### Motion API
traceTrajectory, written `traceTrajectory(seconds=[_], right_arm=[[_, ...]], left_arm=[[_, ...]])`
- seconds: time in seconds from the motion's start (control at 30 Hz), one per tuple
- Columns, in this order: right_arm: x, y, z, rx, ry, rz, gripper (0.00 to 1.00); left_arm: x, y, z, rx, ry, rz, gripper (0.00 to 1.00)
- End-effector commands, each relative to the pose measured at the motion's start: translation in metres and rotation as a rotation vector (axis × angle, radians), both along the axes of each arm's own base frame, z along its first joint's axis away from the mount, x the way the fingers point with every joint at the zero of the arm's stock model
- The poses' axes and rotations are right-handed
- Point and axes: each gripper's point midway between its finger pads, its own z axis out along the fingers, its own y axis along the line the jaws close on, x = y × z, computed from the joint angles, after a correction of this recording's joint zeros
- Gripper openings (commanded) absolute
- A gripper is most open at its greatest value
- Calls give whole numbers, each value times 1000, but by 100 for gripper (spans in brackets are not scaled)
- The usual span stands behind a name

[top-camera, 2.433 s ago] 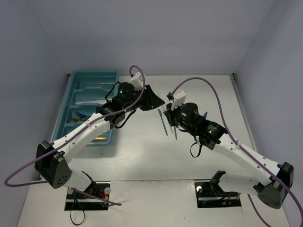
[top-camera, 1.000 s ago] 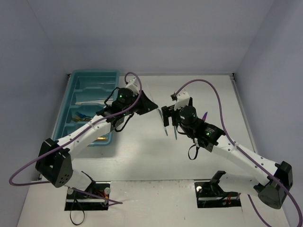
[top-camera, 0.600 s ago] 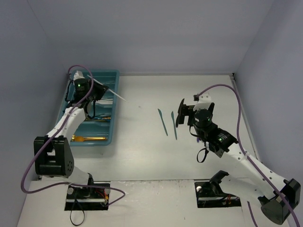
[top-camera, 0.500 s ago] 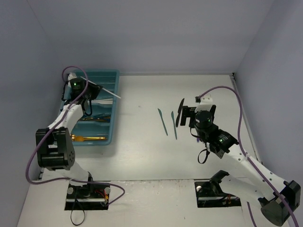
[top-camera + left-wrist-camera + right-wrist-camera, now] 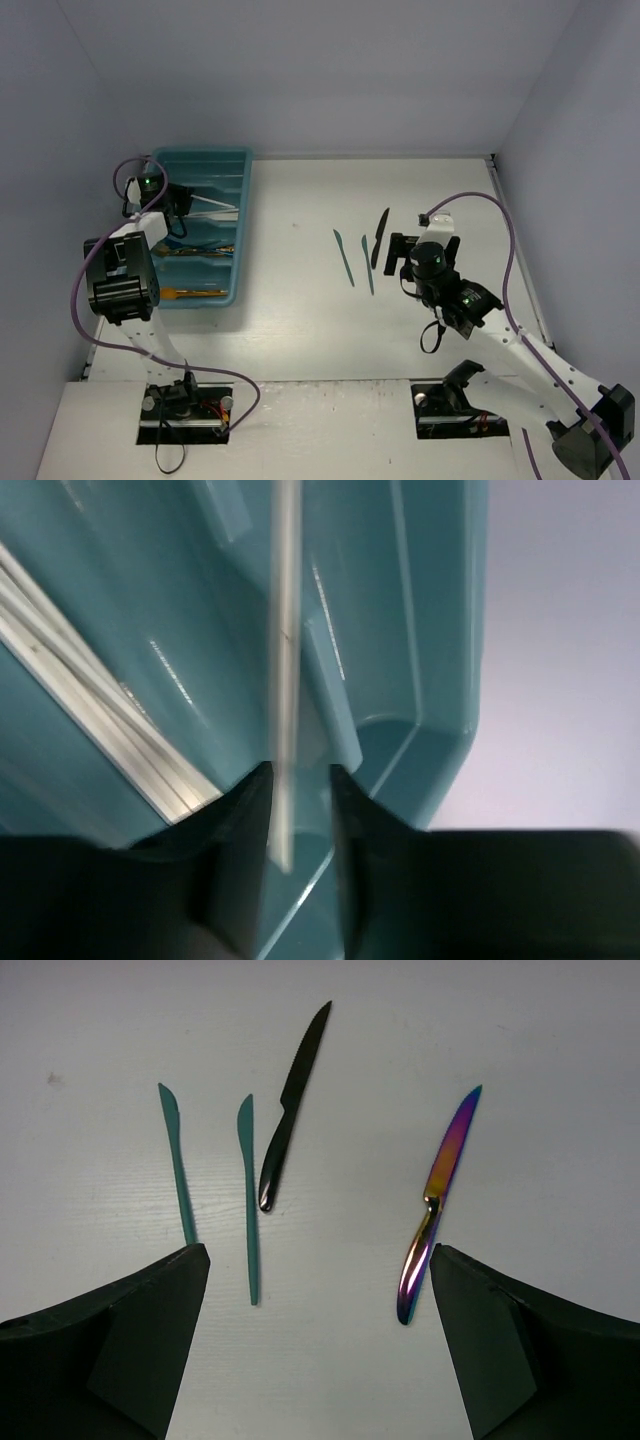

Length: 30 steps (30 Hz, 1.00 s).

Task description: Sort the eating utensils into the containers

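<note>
Currently left fingers [image 5: 235, 860] stand narrowly parted around the white utensil [image 5: 285, 680] (blurred); dropped tilted, it could straddle a divider of the tray [image 5: 430, 610]. Right fingers [image 5: 130, 1340]: wide, empty.

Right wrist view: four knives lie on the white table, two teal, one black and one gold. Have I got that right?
Not quite. The fourth knife is iridescent purple, not gold; the right wrist view shows it lying apart, right of the black knife. The rest holds: one teal knife, a second teal knife beside it, all on the white table.
</note>
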Motion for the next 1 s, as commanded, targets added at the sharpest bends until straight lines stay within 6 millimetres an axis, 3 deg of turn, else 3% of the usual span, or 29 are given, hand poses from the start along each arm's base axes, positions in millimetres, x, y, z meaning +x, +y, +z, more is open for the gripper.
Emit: traceTrajectory(seconds=[0.0, 0.13, 0.27, 0.4, 0.53, 0.63, 0.77, 0.97], right_arm=[[6, -23, -4, 21, -6, -169, 90], [7, -40, -16, 26, 38, -262, 92], [7, -60, -37, 57, 121, -350, 93], [8, -73, -69, 114, 243, -396, 91], [12, -81, -90, 124, 323, -442, 87], [16, -80, -100, 131, 363, -444, 83], [26, -79, -118, 145, 424, -443, 78], [40, -77, -133, 179, 449, -453, 70]], left_arm=[[11, 9, 69, 24, -182, 41, 38], [2, 3, 75, 2, -192, 19, 59], [-10, -3, 106, 38, -247, -26, 63], [-39, -21, 154, 182, -281, -149, 64], [-73, -48, 181, 354, -287, -316, 64], [-105, -81, 185, 368, -289, -473, 64], [-153, -121, 175, 429, -270, -722, 64], [-219, -152, 173, 524, -229, -927, 66]])
